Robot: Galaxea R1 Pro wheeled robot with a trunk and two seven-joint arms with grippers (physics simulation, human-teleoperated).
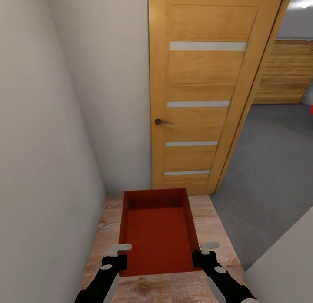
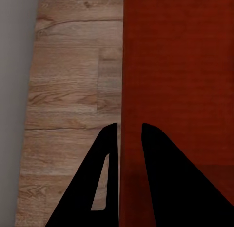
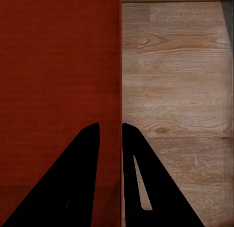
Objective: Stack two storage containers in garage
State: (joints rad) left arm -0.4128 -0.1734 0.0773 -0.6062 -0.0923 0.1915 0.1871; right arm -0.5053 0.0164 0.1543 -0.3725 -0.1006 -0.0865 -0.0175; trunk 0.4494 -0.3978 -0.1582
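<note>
A rust-red open-top storage container (image 1: 158, 233) hangs level in front of me, above light wood-plank flooring (image 1: 217, 233). My left gripper (image 1: 121, 250) is shut on its left side wall. My right gripper (image 1: 204, 247) is shut on its right side wall. In the left wrist view the left gripper (image 2: 129, 127) straddles the container (image 2: 180, 66) wall, one finger inside and one outside. In the right wrist view the right gripper (image 3: 110, 124) clamps the container (image 3: 58, 56) wall the same way. The dark grey floor of the garage (image 1: 269, 172) begins to the right, past the doorway.
An open wooden door (image 1: 200, 90) with a dark handle (image 1: 160, 121) stands straight ahead, just beyond the container. A white wall (image 1: 43, 142) runs close along my left, and a white wall corner (image 1: 287, 259) sits at the lower right. A wood-slat panel (image 1: 287, 73) backs the garage.
</note>
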